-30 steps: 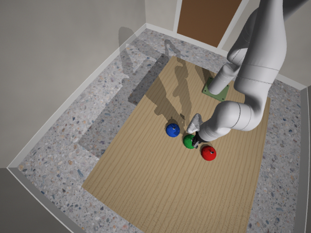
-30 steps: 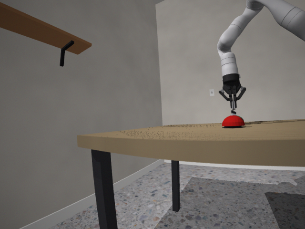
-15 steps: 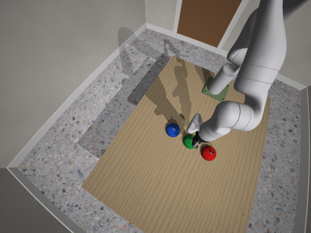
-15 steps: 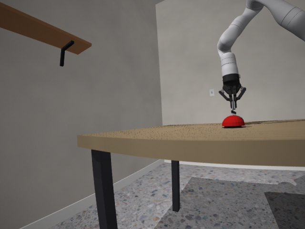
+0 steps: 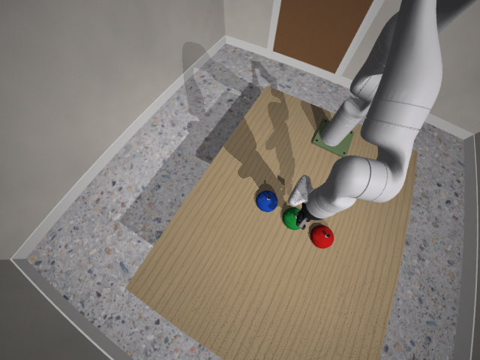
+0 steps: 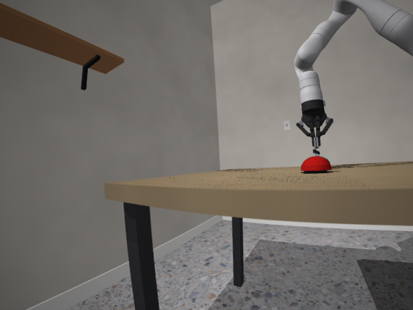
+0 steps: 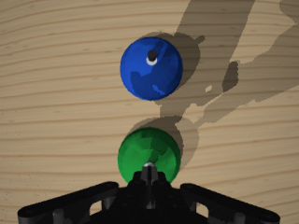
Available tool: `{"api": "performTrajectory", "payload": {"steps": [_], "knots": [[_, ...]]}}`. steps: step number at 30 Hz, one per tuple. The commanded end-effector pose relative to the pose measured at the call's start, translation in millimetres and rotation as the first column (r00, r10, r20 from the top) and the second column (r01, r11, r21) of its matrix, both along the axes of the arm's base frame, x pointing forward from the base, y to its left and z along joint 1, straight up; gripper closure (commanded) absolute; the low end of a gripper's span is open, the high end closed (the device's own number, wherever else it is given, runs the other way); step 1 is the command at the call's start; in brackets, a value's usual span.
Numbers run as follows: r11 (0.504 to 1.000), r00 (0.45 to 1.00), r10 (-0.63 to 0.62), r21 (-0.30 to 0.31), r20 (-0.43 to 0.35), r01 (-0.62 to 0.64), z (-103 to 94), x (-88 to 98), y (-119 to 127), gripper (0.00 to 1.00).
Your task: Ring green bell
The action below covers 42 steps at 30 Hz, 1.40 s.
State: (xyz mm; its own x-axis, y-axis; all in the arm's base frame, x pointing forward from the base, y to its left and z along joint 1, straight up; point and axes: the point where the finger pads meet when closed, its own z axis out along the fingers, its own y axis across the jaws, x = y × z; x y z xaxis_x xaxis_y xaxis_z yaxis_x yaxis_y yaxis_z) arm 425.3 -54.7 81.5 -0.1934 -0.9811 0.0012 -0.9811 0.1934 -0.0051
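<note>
The green bell (image 5: 291, 218) sits on the wooden table between a blue bell (image 5: 266, 201) and a red bell (image 5: 322, 236). My gripper (image 5: 301, 220) is shut and empty, pointing straight down over the green bell's top. In the wrist view the shut fingertips (image 7: 149, 171) cover the lower middle of the green bell (image 7: 149, 155), the top of its button just showing above them. In the side view the fingertips (image 6: 315, 146) hang just above a button (image 6: 316, 152); the red bell (image 6: 315, 165) hides the green one there. I cannot tell whether the tips touch the button.
The blue bell (image 7: 151, 67) stands close beyond the green one in the wrist view, its button showing. The arm's green base plate (image 5: 333, 138) is at the table's far side. A wall shelf (image 6: 56, 43) hangs at upper left in the side view.
</note>
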Motion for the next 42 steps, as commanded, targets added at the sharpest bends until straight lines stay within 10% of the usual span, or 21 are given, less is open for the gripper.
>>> {"api": "performTrajectory", "payload": {"steps": [1, 42], "knots": [[1.0, 1.0, 0.0, 0.0, 0.002, 0.0, 0.7, 0.5, 0.0, 1.0], [1.0, 1.0, 0.0, 0.0, 0.002, 0.0, -9.3, 0.6, -0.1, 1.0]]}}
